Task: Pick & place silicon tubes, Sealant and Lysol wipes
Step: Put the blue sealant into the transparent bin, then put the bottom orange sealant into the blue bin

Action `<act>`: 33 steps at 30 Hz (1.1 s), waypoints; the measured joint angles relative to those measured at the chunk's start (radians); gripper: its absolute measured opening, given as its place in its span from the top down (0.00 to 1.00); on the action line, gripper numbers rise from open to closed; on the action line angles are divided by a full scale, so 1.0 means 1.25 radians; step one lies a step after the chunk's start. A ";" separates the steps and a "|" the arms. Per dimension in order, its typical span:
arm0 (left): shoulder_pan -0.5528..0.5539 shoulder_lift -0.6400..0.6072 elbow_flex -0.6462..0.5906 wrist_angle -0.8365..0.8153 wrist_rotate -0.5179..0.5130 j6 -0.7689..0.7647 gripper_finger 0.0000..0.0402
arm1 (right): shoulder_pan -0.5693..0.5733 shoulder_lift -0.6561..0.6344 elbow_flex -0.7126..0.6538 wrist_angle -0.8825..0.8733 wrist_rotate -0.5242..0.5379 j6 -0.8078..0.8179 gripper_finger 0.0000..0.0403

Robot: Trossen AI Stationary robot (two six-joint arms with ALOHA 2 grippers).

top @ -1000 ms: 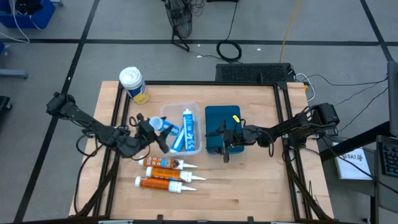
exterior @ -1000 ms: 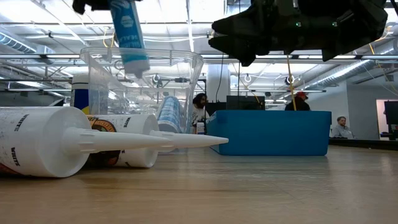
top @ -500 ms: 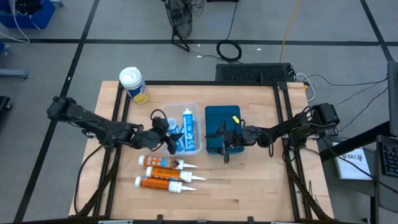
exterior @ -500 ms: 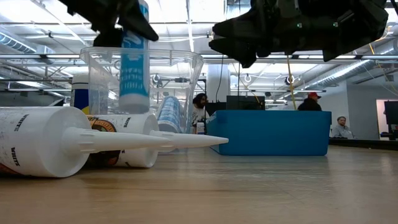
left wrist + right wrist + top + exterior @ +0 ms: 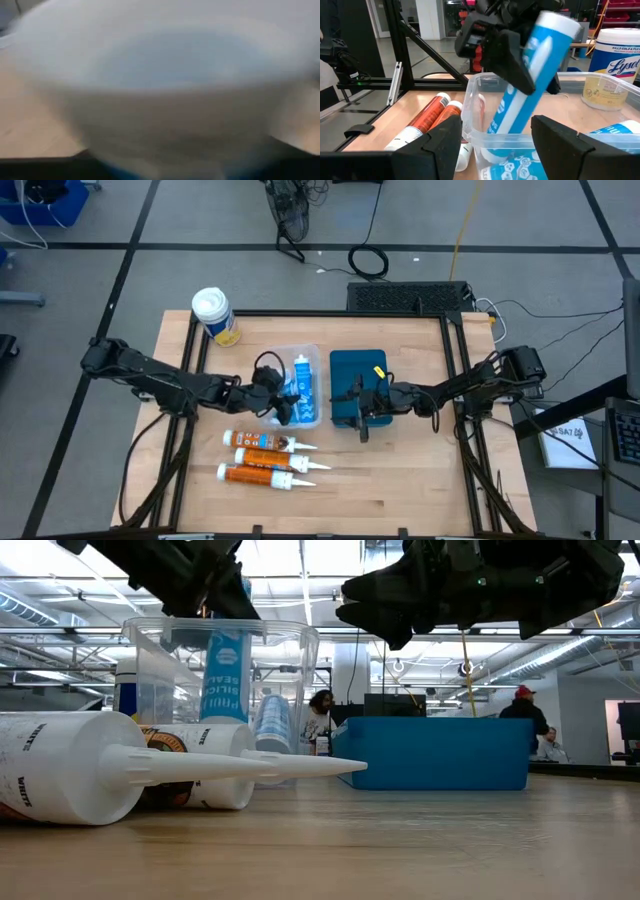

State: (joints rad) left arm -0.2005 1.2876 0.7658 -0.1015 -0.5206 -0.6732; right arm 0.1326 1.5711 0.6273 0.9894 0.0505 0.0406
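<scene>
We see the wooden worktop (image 5: 400,490) carrying everything. At centre sits the blue bin (image 5: 357,385), and the right gripper (image 5: 362,402) hangs over it, its jaws part open. Just left of it stands the clear tub (image 5: 296,385), with two blue tubes (image 5: 303,387) lying inside. The left gripper (image 5: 277,393) is above the tub's left side, jaws opening around a third blue tube (image 5: 532,95), tilted with its lower end down inside the tub. The Lysol wipes (image 5: 214,316) stand upright at the far left corner, well apart from both arms. Nearer us, three orange cartridges (image 5: 262,458) lie side by side, white nozzles pointing right.
</scene>
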 joint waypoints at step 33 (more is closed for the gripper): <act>-0.043 -0.264 -0.001 0.084 0.045 0.306 0.31 | 0.000 0.000 0.000 -0.029 -0.001 0.042 0.47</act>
State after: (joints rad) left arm -0.2545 0.9574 0.7650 0.0034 -0.4650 -0.2905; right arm 0.1326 1.5715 0.6273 0.9536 0.0498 0.0936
